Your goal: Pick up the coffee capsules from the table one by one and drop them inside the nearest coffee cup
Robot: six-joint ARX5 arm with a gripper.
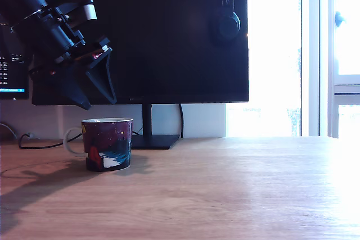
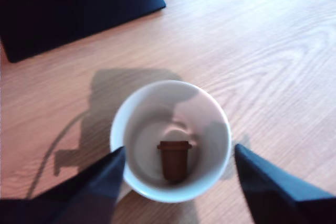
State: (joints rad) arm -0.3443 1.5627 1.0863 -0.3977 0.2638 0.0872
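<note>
Gripper wide open, empty, above coffee cup, capsule inside, clear of white rim.

Strong daylight pours through the tall white-framed window at the exterior view's right, blowing it out to plain white and washing the pale wooden surface near that edge with glare. The wide black monitor and the black claw read as backlit, nearly detail-free shapes. Long soft shadows fall toward the surface's left edge. The wrist view is soft and slightly blurred; shadow streaks the white inside of the dark starry ceramic mug.
</note>
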